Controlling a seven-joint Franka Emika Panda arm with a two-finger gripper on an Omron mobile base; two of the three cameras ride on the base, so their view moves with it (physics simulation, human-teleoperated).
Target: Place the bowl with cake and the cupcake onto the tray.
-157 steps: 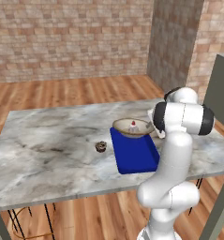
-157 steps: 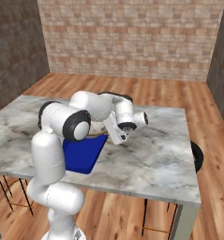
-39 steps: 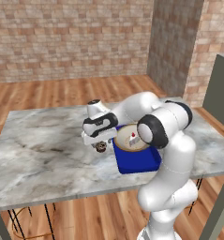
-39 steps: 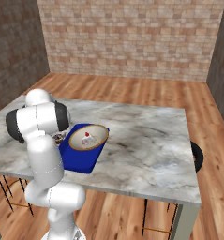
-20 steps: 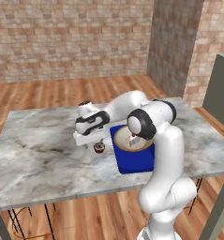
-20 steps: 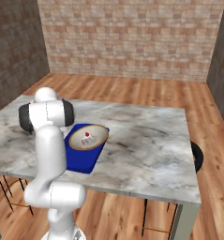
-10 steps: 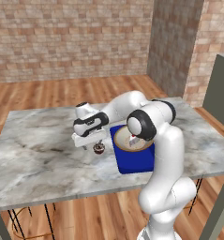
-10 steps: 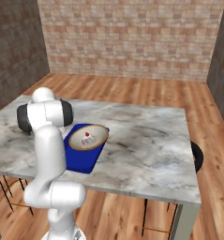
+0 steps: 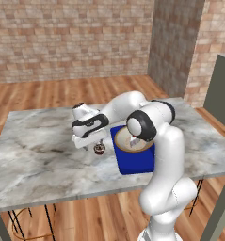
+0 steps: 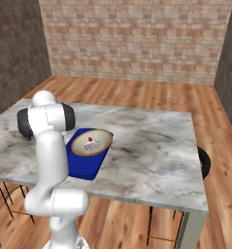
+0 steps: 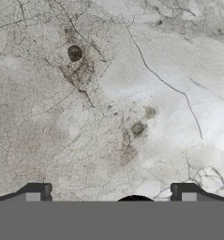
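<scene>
A: Where's the gripper?

B: Low over the marble table, just left of the tray. Fingers are spread wide, nothing clamped between them. In the hand view the two fingertips stand far apart at the bottom edge, with a dark round shape between them, likely the cupcake top, mostly cut off.

A: Cupcake?

B: The cupcake sits on the table directly under the hand, beside the tray's left edge, not on it. Can't tell if the fingers touch it; they look to straddle it.

A: Bowl?

B: The bowl with cake is on the far end of the blue tray. It looks tilted, with its right rim hanging past the tray edge over the table. White slice with a red top sits inside. From the left base view the arm's elbow covers part of the bowl.

A: Tray position?

B: Flat on the table, near the front edge, right of the cupcake. Near half of the tray is bare blue.
</scene>
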